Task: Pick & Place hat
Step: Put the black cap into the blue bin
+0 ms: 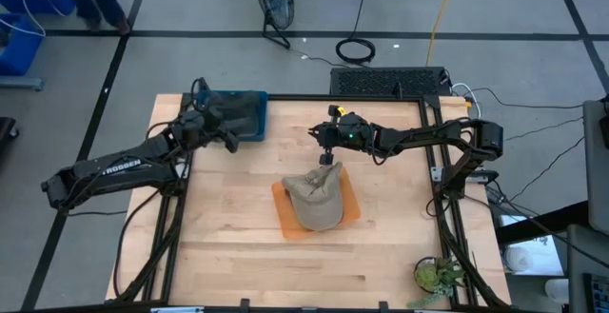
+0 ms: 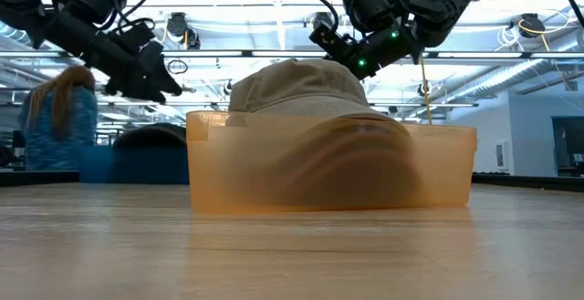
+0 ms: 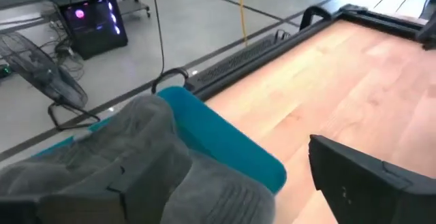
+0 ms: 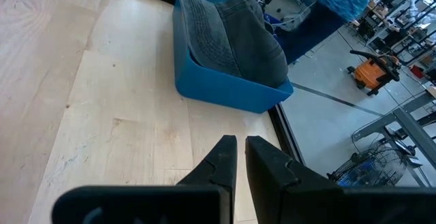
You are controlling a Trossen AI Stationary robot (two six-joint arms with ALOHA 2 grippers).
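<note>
A small potted plant (image 1: 436,277) is seen at the near right corner of the wooden table (image 1: 238,256). Farther in, near the table's middle, an orange bin (image 1: 349,204) is set, and a tan cap (image 1: 316,197) lies in it, its crown rising above the bin's translucent wall in the low view (image 2: 297,81).

Just beyond the bin, the right gripper (image 1: 327,147) is held above the table, clear of the cap. Its two dark fingers (image 4: 221,159) are seen nearly pressed together in the right wrist view, with only a thin slit between them, and nothing is gripped. In the low view the same gripper (image 2: 330,41) is seen hanging above and behind the cap.

At the far left part of the table a blue bin (image 1: 249,115) is placed against the table's far edge. A grey hat (image 4: 228,37) is seen resting inside it, bulging over the rim. The left gripper (image 1: 225,127) is held over the near edge of this bin, close above the grey hat (image 3: 129,163). Its fingers (image 3: 361,176) are spread wide apart, and nothing is held between them; whether they touch the hat's fabric cannot be told.

Beyond the table, a black mat (image 1: 388,81) and coiled cables (image 1: 356,49) are seen on the floor. In the low view, a person (image 2: 57,122) in a blue top is seen in the room at the left.
</note>
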